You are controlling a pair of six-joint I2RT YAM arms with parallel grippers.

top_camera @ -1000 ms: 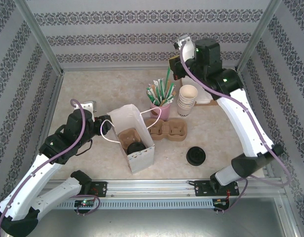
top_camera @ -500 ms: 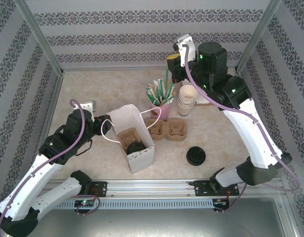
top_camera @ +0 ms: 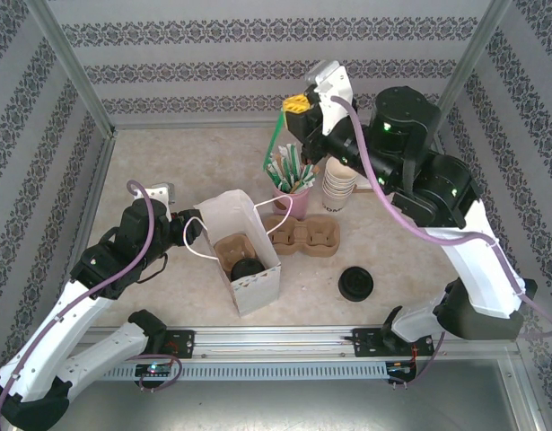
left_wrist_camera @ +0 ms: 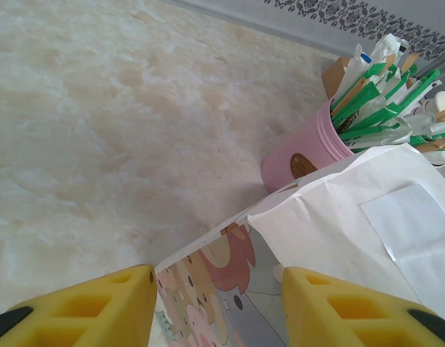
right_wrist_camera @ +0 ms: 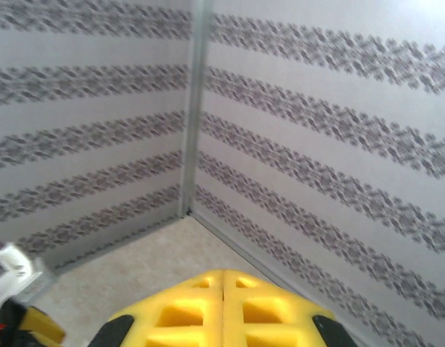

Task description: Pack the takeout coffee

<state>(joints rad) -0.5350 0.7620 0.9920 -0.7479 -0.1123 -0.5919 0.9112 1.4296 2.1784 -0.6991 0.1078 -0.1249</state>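
Most of the packing seems done: the coffee [top_camera: 247, 268] is seated inside the bag [top_camera: 223, 211] toward 8 o'clock, its rim straddled by the parted left gripper [top_camera: 191, 230], the right gripper [top_camera: 298, 106] being clenched at 12 o'clock, and only extras are judged left.
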